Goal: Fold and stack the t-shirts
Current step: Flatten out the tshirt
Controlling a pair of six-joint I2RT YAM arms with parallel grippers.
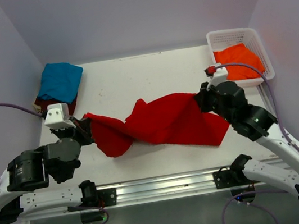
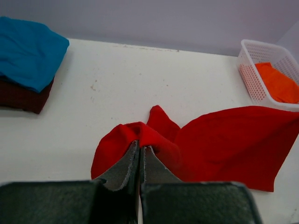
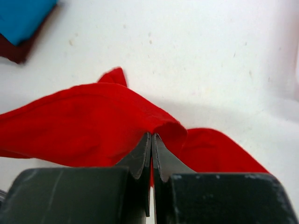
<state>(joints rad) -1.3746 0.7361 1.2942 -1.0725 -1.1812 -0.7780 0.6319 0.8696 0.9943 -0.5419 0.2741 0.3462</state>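
A bright red t-shirt (image 1: 162, 122) hangs twisted between my two grippers over the table's middle. My left gripper (image 1: 87, 127) is shut on its left end (image 2: 135, 135). My right gripper (image 1: 200, 99) is shut on its right end (image 3: 159, 126). A folded teal blue t-shirt (image 1: 60, 80) lies on a folded dark maroon t-shirt (image 1: 41, 103) at the back left; both show in the left wrist view, the teal (image 2: 28, 49) on the maroon (image 2: 21, 98). An orange t-shirt (image 1: 238, 59) lies in the basket.
A white plastic lattice basket (image 1: 223, 36) stands at the back right corner, also in the left wrist view (image 2: 254, 74). The white table (image 1: 144, 76) is walled by pale panels at the back and sides. A metal rail (image 1: 161, 187) runs along the near edge.
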